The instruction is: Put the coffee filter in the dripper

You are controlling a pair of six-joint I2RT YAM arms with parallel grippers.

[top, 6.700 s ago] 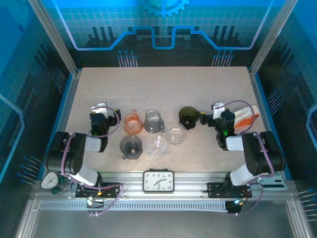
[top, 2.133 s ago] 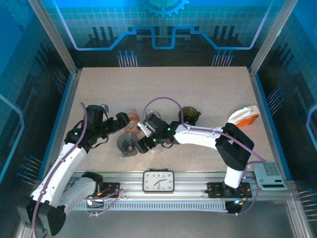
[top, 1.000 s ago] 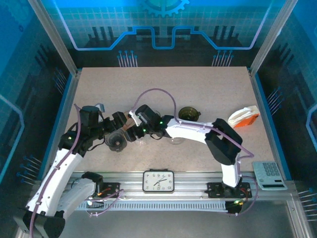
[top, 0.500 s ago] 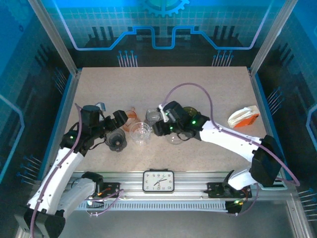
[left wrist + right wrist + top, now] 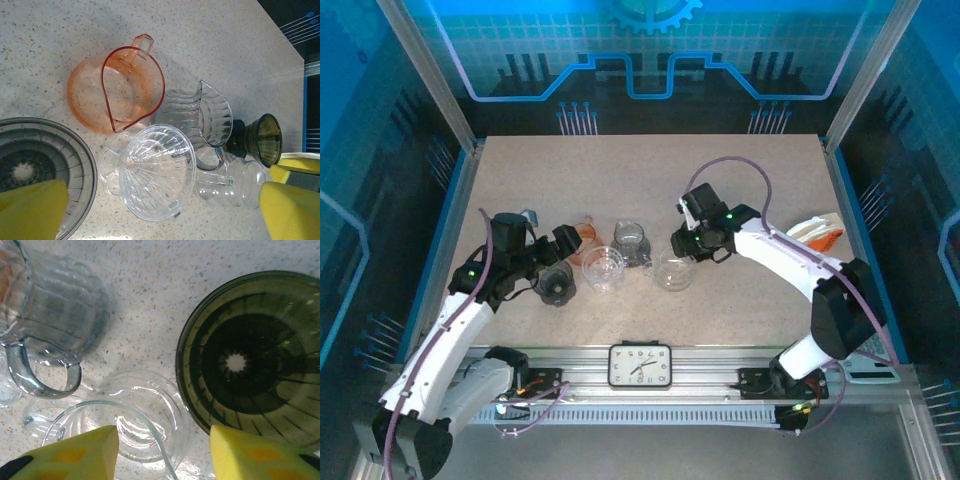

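Your right gripper (image 5: 162, 452) hangs with jaws parted and nothing between them, above the dark green dripper (image 5: 250, 360) and a clear glass cup (image 5: 140, 410) just beside it. Your left gripper (image 5: 160, 210) stands wide open, gripping nothing, one fingertip over the grey dripper (image 5: 40, 155), beside the clear dripper (image 5: 157, 172). The coffee filter pack (image 5: 812, 234) lies near the right edge of the table (image 5: 620, 170), well apart from both grippers.

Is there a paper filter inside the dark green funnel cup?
No, the green dripper is empty: its bare ribbed inside and the little hole at the bottom show plainly.
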